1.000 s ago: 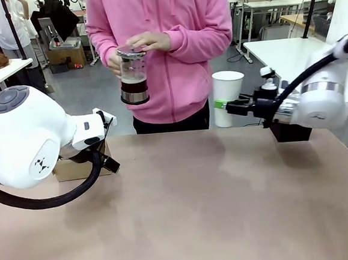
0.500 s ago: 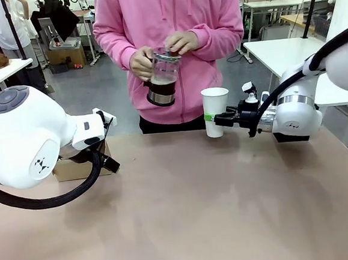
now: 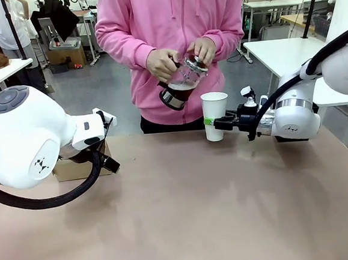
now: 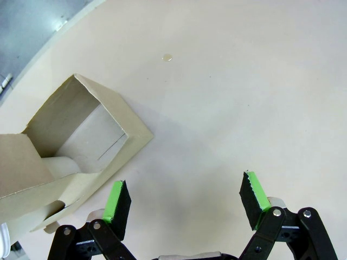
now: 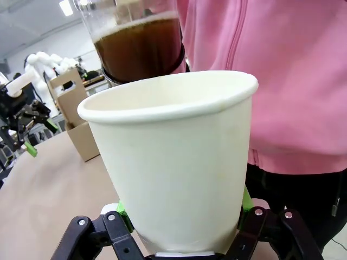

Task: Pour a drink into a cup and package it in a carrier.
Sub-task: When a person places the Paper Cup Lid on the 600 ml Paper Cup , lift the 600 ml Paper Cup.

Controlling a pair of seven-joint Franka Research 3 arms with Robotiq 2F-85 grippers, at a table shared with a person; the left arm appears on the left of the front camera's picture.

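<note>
Holding the cup (image 3: 214,112) near the far edge of the table (image 3: 198,212), right gripper (image 3: 212,123) clenched round its lower half, top open and no lid on. Meeting it from above with the glass pitcher (image 3: 181,84), tipped in the person's hands (image 3: 161,63), spout just beside the rim, dark drink (image 5: 138,49) banked against the glass. Pouring step, seemingly about to begin. Calling next for a steady, upright cup and a grip that spares the paper. Waiting well apart with the left gripper (image 4: 184,197) spread wide and empty, just beside the cardboard carrier (image 4: 81,146) — packing not yet begun
</note>
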